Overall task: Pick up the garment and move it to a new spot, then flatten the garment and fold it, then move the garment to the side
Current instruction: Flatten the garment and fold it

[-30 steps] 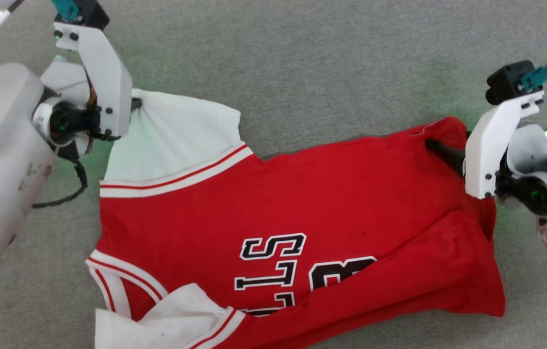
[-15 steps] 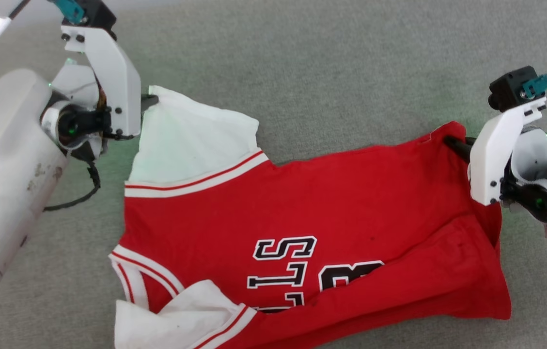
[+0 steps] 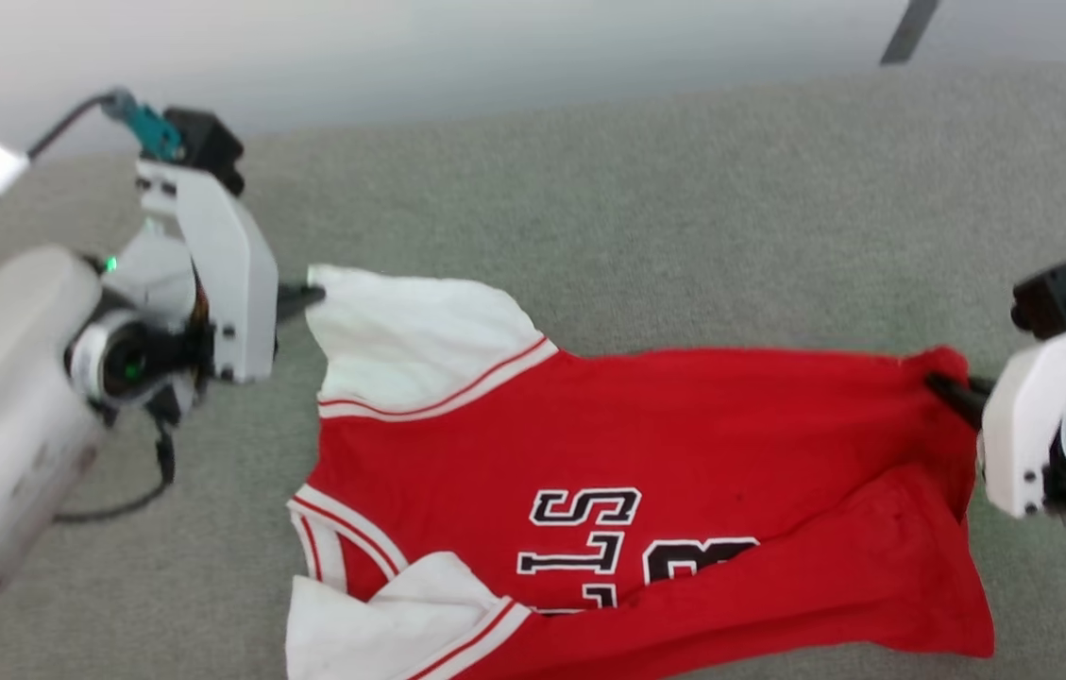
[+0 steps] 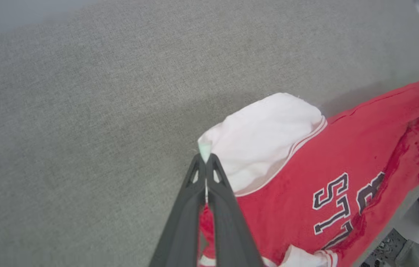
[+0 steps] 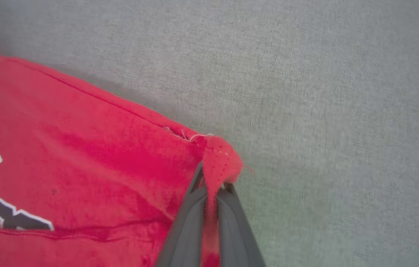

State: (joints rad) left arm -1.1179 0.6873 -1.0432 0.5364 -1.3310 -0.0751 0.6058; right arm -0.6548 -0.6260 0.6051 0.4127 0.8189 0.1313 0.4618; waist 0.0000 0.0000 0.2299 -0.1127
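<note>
Pinching garment [image 3: 636,444] sleeve tip, left tool [image 4: 205,161] clamped tight; right tool [image 5: 215,185] clamped on red hem corner.

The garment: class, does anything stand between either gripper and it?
Nothing visible does. The left gripper is shut on a corner of the white sleeve of the garment, and the right gripper is shut on a red corner.

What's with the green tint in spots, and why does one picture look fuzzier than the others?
Head view: slightly blurred all over, the shirt lettering soft; small green lamps on both wrists glow. Left wrist view: sharper, sleeve tip at the left hand tinted green, soft shadow beyond the shirt. Right wrist view: green cast on the grey surface beside the right hand.
</note>
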